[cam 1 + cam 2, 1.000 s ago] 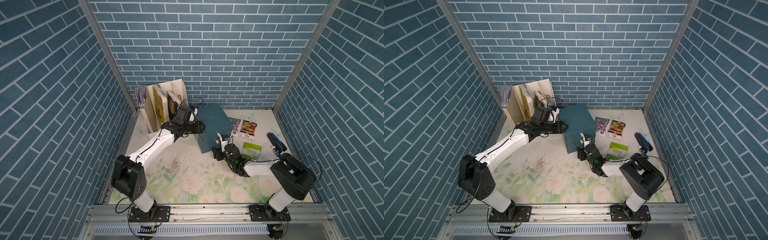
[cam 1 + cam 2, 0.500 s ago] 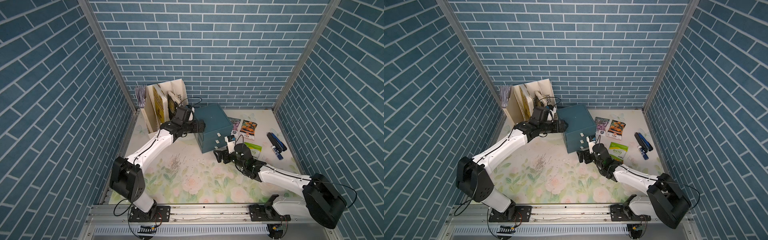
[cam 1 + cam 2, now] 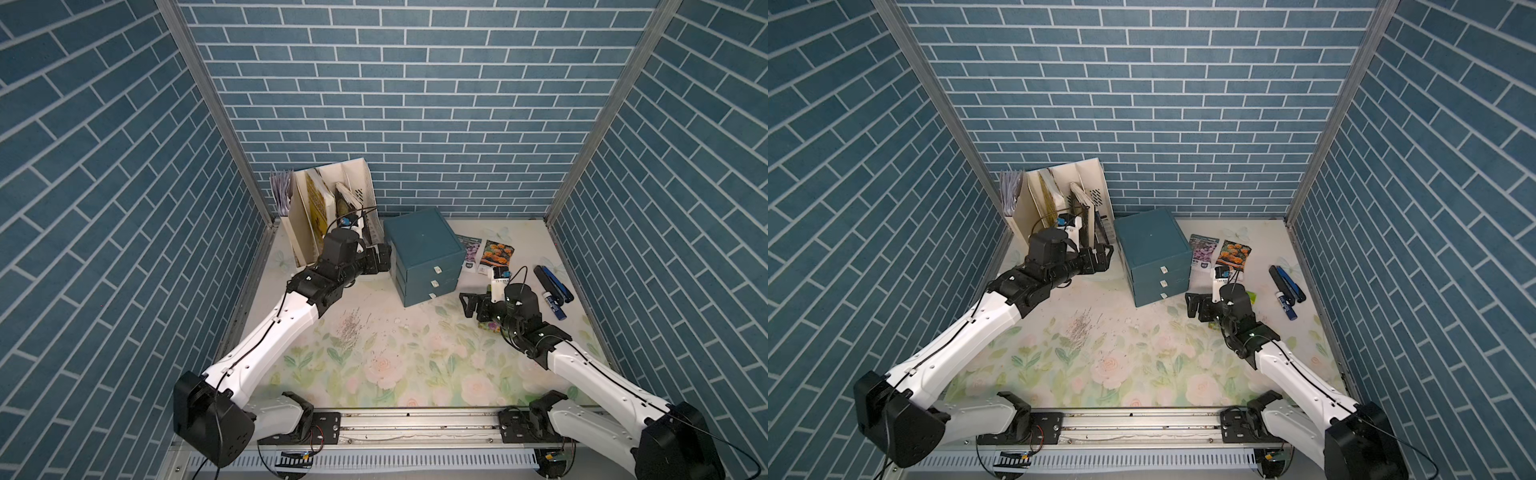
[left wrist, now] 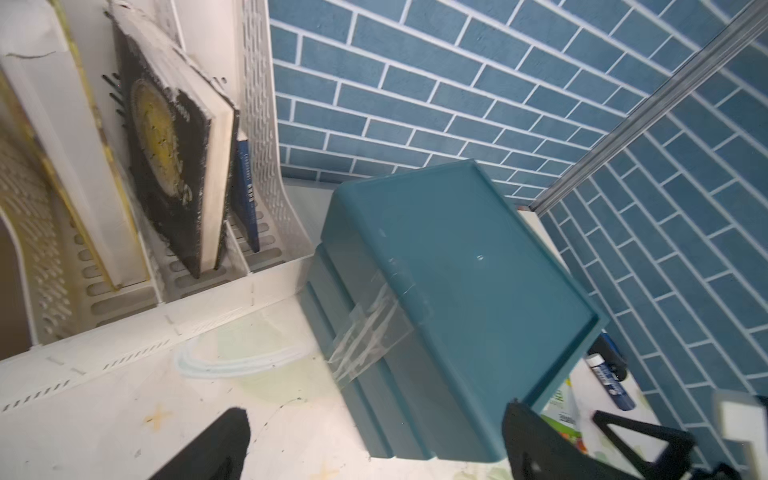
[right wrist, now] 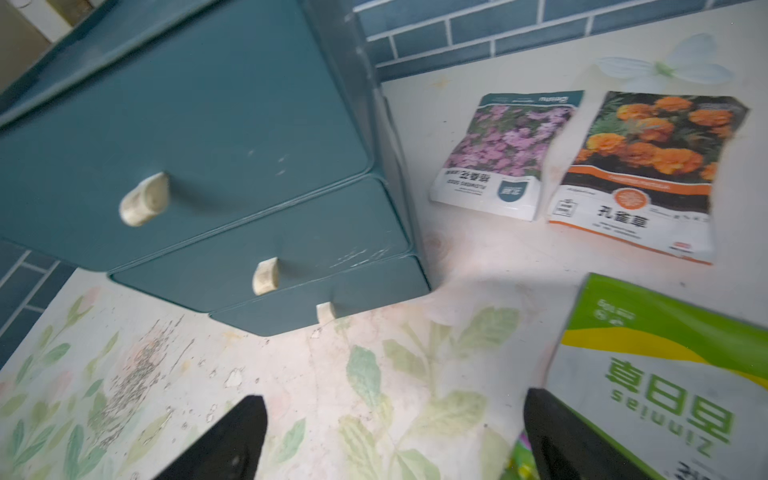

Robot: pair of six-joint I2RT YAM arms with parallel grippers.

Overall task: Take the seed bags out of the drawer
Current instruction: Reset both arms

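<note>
While the left gripper (image 4: 376,411) and right gripper (image 5: 392,399) stood released and empty, one right finger (image 5: 561,436) sat close to the green seed bag (image 5: 665,374); careless withdrawal could drag it.

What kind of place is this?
Probably a staged desk nook in a robot test booth: brick-print walls, a rack of books, a drawer unit and seed bags on a floral tabletop.

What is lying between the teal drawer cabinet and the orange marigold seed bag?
The pink-purple seed bag lies flat there, and nothing else. The right wrist view shows it clearly; both top views show it too.
</note>
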